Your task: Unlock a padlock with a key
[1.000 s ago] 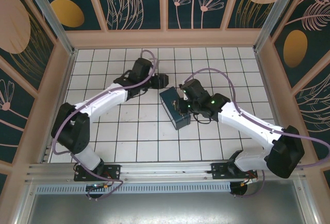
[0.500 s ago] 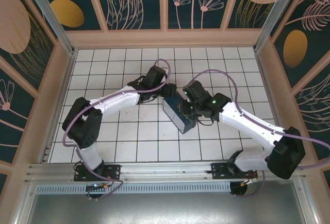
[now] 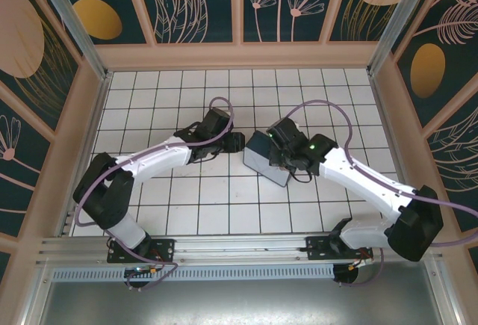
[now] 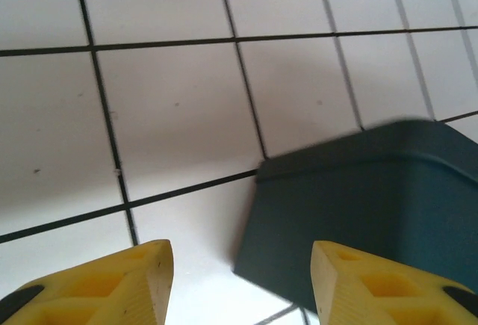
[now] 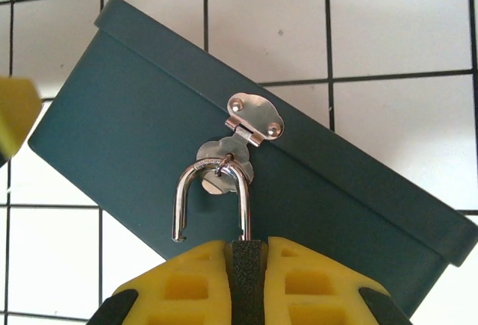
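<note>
In the right wrist view my right gripper (image 5: pixel 246 246) is shut on the padlock (image 5: pixel 246 276), whose dark body is squeezed between the yellow fingers. The silver shackle (image 5: pixel 213 190) loops through the hasp (image 5: pixel 228 153) of a teal box (image 5: pixel 134 138), and the shackle's left end hangs free of the body. From above, the right gripper (image 3: pixel 278 153) is over the box (image 3: pixel 263 162). My left gripper (image 3: pixel 237 144) stands open just left of the box, its fingers apart in front of a box corner (image 4: pixel 358 205) that shows between them (image 4: pixel 240 254). The key is out of view.
The white tiled floor (image 3: pixel 187 198) is ringed by wooden walls (image 3: pixel 239 54). A yellow fingertip (image 5: pixel 15 112) of the left gripper shows at the left edge of the right wrist view. Both arms meet over the middle of the floor.
The box has turned to lie flatter and shifted slightly right with the right gripper. The left gripper came down toward the box's left end, and its jaws have narrowed somewhat.
</note>
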{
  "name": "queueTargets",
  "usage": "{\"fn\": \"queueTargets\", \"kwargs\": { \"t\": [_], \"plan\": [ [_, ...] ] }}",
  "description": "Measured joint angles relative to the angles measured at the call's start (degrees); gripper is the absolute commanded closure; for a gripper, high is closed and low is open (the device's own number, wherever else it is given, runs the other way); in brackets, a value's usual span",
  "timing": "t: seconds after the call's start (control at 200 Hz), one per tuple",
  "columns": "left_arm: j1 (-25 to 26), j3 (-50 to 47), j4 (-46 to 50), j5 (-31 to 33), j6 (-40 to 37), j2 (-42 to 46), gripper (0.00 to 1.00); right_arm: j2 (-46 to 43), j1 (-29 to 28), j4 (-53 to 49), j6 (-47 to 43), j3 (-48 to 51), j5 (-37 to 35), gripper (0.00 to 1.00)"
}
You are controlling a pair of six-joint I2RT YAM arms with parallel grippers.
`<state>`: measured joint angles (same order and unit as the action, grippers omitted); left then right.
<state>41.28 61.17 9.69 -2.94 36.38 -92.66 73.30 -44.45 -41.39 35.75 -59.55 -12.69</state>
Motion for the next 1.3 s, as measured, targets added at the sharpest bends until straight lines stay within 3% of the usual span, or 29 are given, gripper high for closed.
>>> {"fn": "queueTargets", "kwargs": {
  "t": [0.21, 0.415, 0.566, 0.711, 1.076, 1.296],
  "plan": [
    [0.6, 5.1, 1.5, 1.9, -0.5, 0.5, 0.32, 1.4, 1.2, 0.9, -2.4, -0.7, -1.8, 1.00],
    [0.6, 18.2, 0.7, 1.1, -4.5, -9.8, 0.24, -1.7, 1.2, 3.0, -5.2, 1.6, 0.1, 1.00],
    [0.6, 27.6, 2.0, -1.1, -6.7, -20.0, 0.25, -2.6, 1.2, 3.5, -5.9, 2.5, 0.9, 1.00],
    [0.6, 29.7, 3.7, -2.7, -7.8, -24.6, 0.29, -2.6, 1.2, 3.5, -6.1, 2.6, 1.0, 1.00],
    [0.6, 24.6, 3.6, -5.3, -8.6, -21.3, 0.42, -4.7, 1.3, 2.6, -3.6, 4.6, 0.2, 1.00],
    [0.6, 20.6, 2.3, -5.6, -7.5, -18.7, 0.44, -4.6, 1.3, 2.8, -0.8, 4.7, -1.8, 1.00]
  ]
}}
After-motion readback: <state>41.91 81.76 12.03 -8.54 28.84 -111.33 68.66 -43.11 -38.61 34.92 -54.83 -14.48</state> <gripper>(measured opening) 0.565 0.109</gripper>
